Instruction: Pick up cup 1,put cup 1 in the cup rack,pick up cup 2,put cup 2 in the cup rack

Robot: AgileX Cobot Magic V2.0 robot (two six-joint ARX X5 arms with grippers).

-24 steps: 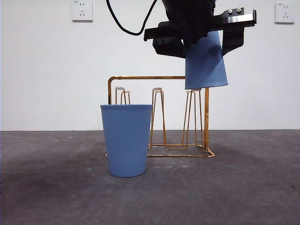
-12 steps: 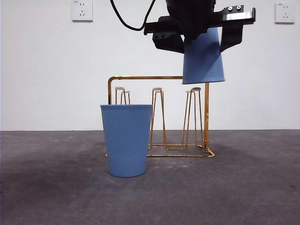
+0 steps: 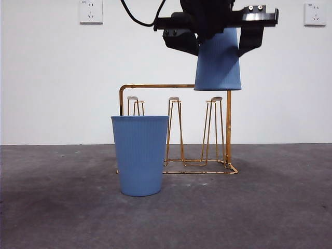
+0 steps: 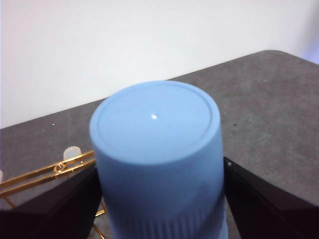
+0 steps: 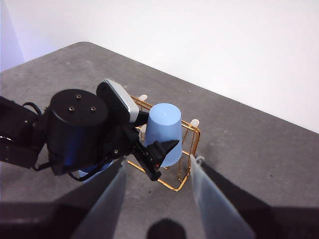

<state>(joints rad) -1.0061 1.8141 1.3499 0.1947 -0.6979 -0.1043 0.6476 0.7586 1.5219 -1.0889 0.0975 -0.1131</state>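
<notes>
Front view, nearest: second blue cup, upright on grey table, overlapping left end of cup rack.
Behind, above: inverted blue cup, held over right-hand pegs, clear of tips.
Left gripper: jaws clamped on that cup's sides.
Right gripper: high, well apart, fingers spread, holding nothing.
Backdrop: white wall.

We see open air between the inverted cup in the left gripper and the cup rack pegs below; the second cup blocks the rack's front-left, while the tabletop elsewhere lies free.
</notes>
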